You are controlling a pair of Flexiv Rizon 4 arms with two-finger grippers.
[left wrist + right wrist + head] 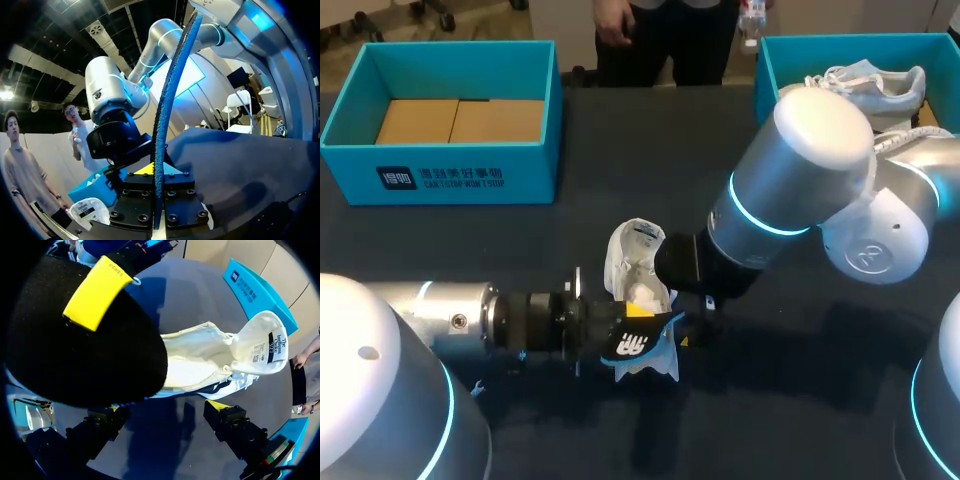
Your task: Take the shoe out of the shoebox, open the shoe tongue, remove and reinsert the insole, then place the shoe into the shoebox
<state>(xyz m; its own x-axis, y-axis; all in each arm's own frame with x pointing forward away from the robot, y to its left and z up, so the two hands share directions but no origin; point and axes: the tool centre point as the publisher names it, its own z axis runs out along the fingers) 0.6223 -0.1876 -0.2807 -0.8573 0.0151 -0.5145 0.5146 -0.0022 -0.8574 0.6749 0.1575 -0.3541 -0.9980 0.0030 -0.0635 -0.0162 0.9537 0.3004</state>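
White sneaker lies out on the dark table, tongue folded open; left gripper clamped on the pulled blue-edged insole, right gripper spread beside the sneaker, so reinserting and boxing likely remain.

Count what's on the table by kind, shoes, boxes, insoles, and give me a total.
Boxes: 2
Shoes: 2
Insole: 1
Total: 5
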